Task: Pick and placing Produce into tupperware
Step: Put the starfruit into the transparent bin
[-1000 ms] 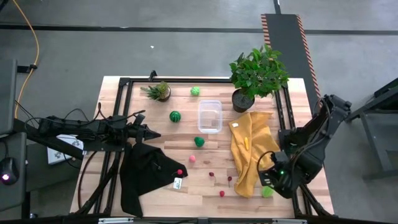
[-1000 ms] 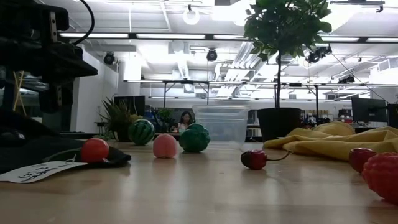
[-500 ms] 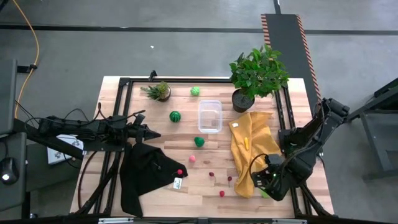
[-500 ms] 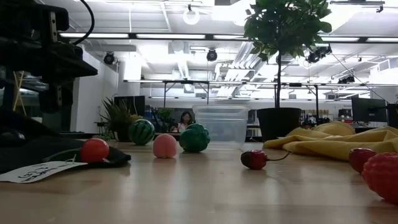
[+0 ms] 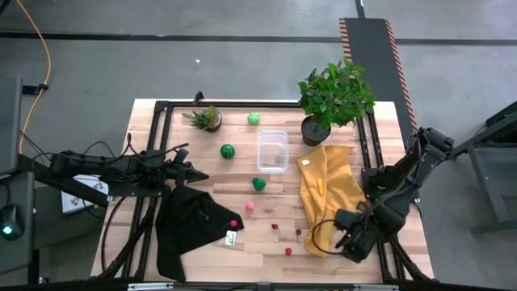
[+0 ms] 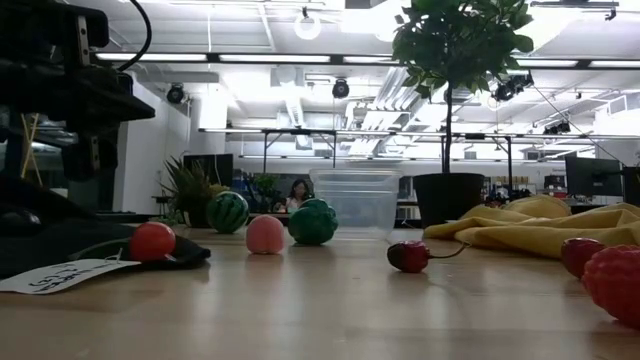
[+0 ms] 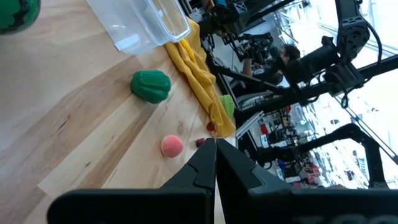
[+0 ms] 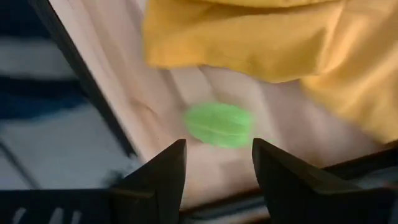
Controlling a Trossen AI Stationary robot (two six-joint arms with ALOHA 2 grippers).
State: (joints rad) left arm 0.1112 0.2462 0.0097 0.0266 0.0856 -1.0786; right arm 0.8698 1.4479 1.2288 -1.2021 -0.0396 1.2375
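My right gripper (image 5: 346,244) hangs open over the table's near right corner. In its wrist view (image 8: 217,146) the light-green leafy piece (image 8: 219,124) lies on the wood just past the two fingers, untouched; the gripper hides it in the high view. The clear tupperware (image 5: 272,150) stands at mid-table. Around it lie the striped melon (image 5: 228,151), a green ball (image 5: 254,119), a dark-green piece (image 5: 258,184), a pink one (image 5: 250,206) and tiny red ones (image 5: 287,251). A yellow piece (image 5: 320,187) rests on the yellow cloth. My left gripper (image 5: 202,175) waits shut at the left.
The yellow cloth (image 5: 327,194) spreads beside the right gripper, its edge (image 8: 249,37) close to the green piece. A black cloth (image 5: 190,222) with a red ball (image 5: 233,223) lies near left. Two potted plants (image 5: 335,97) (image 5: 207,119) stand at the far edge. A black frame rail (image 8: 81,81) borders the wood.
My right gripper has turned almost in place by the yellow cloth's edge. It now stands over the light-green piece, which showed beside it a second ago. Nothing else has moved.
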